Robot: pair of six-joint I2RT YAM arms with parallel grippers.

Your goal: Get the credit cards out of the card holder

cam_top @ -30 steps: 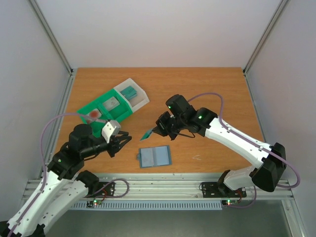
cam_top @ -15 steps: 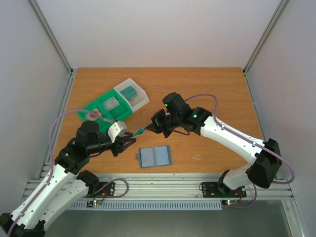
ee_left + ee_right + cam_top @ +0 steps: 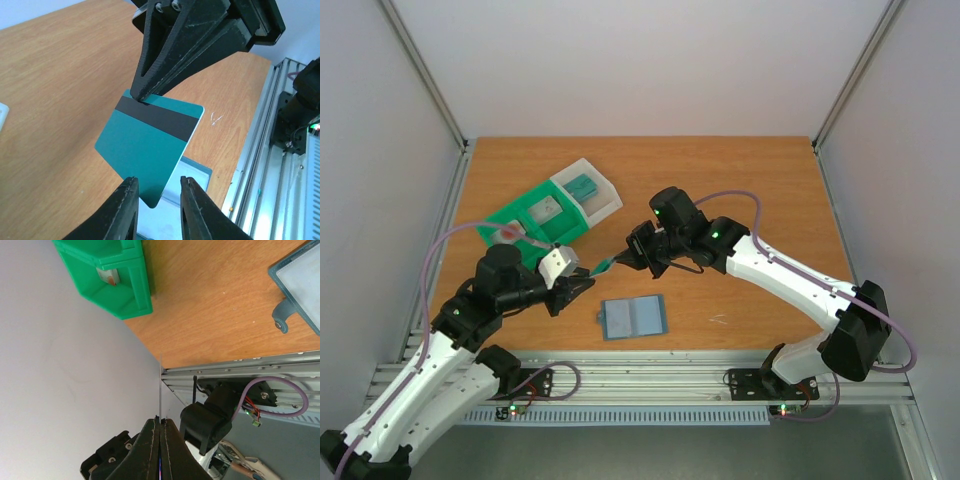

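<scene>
The left gripper (image 3: pixel 158 184) is spread, its 2 fingers (image 3: pixel 126 212) flanking the lower corner of 1 glossy teal credit card (image 3: pixel 145 150) with a dark stripe. From the left wrist, that card hides part of the flat blue-grey card holder (image 3: pixel 633 317), which lies open on the wooden table (image 3: pixel 750 180). The right gripper (image 3: pixel 143 95) pinches the card's striped edge and holds it in the air.

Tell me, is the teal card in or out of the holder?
Out. The right gripper pinches the teal card in mid-air, apart from the card holder lying spread open.

2 white arms (image 3: pixel 790 275), black joints (image 3: pixel 672 212), purple cables (image 3: pixel 740 194); black left tool (image 3: pixel 157 190), right tool (image 3: pixel 160 421)
</scene>
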